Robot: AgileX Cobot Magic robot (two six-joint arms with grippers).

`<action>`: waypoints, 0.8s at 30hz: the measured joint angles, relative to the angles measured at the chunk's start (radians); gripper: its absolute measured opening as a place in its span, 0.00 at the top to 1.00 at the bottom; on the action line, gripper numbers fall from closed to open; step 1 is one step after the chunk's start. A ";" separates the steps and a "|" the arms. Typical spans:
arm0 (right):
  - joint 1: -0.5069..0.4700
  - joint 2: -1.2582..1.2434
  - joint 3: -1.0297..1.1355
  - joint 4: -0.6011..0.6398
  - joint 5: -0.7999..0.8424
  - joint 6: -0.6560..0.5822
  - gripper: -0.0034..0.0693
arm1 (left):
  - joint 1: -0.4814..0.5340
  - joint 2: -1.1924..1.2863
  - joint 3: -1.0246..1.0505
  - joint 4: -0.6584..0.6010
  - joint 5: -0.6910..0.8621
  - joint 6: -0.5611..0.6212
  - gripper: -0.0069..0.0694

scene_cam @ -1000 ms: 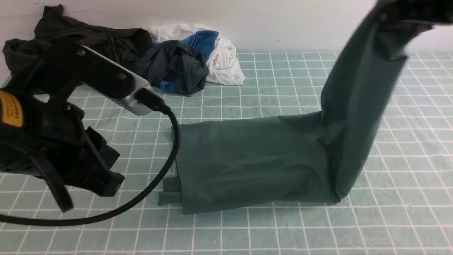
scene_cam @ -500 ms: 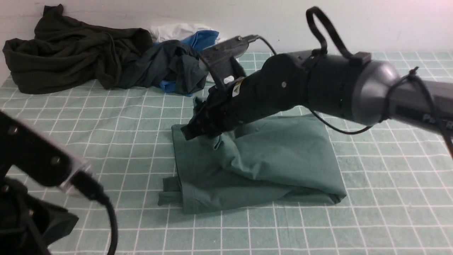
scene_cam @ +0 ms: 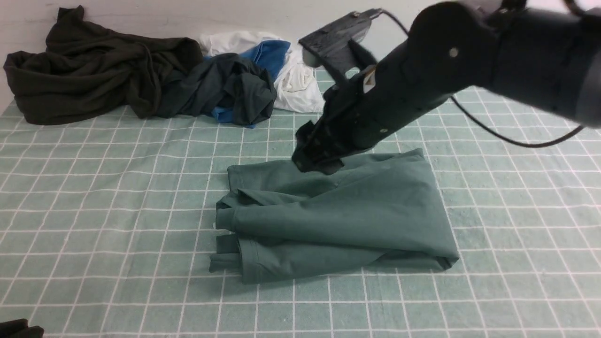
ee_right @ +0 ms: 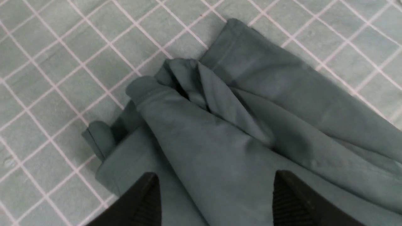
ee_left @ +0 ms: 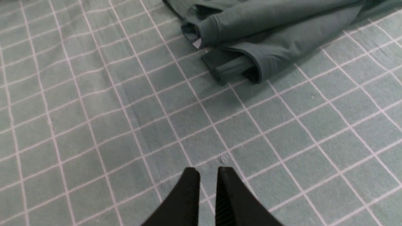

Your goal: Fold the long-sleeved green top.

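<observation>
The work surface is a pale green tablecloth [scene_cam: 117, 211] with a white grid, backed by a plain light wall [scene_cam: 188, 14]. At the far left edge lie a blackish dark-olive garment [scene_cam: 94, 70], a dark teal-grey garment [scene_cam: 230, 89] and a blue and white cloth [scene_cam: 291, 70], heaped against one another.

The right gripper [scene_cam: 315, 162] hovers at the far edge of the green long-sleeved top [scene_cam: 347, 216], jaws spread wide and holding nothing. It does not touch the fabric. The left gripper [ee_left: 207, 171] hangs over bare cloth, its jaws nearly together and empty.

The top lies mid-table, folded into a rough rectangle with uneven layers. Smooth hems protrude at its left end.
</observation>
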 joint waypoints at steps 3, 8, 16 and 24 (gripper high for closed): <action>-0.011 -0.106 0.000 -0.026 0.086 0.018 0.54 | 0.000 -0.008 0.000 0.020 0.000 0.000 0.81; -0.015 -0.314 0.055 -0.027 0.131 0.023 0.82 | 0.000 -0.008 0.000 0.029 0.000 -0.001 0.81; -0.015 -0.655 0.368 -0.027 -0.071 0.044 0.97 | 0.000 -0.008 0.000 0.029 0.000 -0.007 0.81; -0.015 -0.969 0.643 -0.021 -0.209 0.045 0.97 | 0.000 -0.008 0.000 0.030 0.000 -0.007 0.81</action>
